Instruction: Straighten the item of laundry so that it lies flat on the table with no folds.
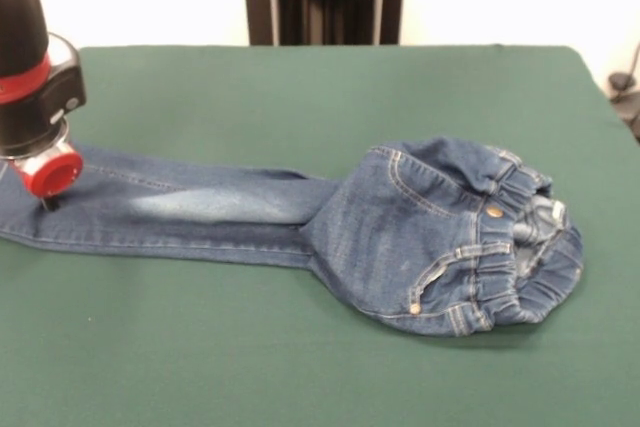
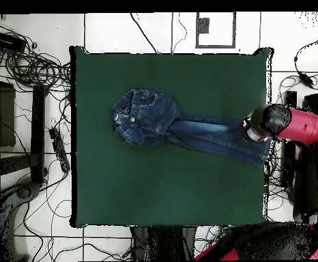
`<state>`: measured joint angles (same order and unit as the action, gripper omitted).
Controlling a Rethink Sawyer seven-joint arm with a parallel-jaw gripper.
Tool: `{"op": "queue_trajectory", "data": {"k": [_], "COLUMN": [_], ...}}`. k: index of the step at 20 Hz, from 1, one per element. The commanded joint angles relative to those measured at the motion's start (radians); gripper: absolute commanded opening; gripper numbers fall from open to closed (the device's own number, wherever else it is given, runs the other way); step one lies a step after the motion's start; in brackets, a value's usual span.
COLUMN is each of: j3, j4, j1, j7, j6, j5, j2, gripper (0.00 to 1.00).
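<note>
The jeans (image 1: 300,222) (image 2: 182,126) lie stretched across the green table (image 1: 300,347) (image 2: 155,184), legs together, waistband bunched. The gripper (image 1: 48,202) (image 2: 252,131) presses at the leg ends; I cannot tell its grip.

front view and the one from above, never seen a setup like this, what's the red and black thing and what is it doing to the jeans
That red and black thing is a robot arm; its gripper is the tip that grabs things. One picture is taken across the table facing the robot, the other from straight above. On the green table lies a small pair of blue jeans, the legs stretched out together, the waistband bunched up. The gripper is down on the leg ends near the table's edge. Whether it is pinching the cloth, I cannot tell. The job is to spread the jeans flat.
</note>
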<state>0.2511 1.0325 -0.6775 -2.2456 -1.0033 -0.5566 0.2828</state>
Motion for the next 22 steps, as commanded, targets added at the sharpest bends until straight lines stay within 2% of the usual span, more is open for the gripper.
{"op": "queue_trajectory", "data": {"k": [1, 13, 22], "j3": [0.119, 0.138, 0.123], "j4": [0.083, 0.065, 0.030], "j1": [-0.014, -0.035, -0.051], "j7": [0.422, 0.454, 0.555], "j6": [0.038, 0.032, -0.014], "j5": [-0.028, -0.042, -0.065], "j2": [0.047, 0.070, 0.110], "gripper": [0.00, 0.00, 0.00]}}
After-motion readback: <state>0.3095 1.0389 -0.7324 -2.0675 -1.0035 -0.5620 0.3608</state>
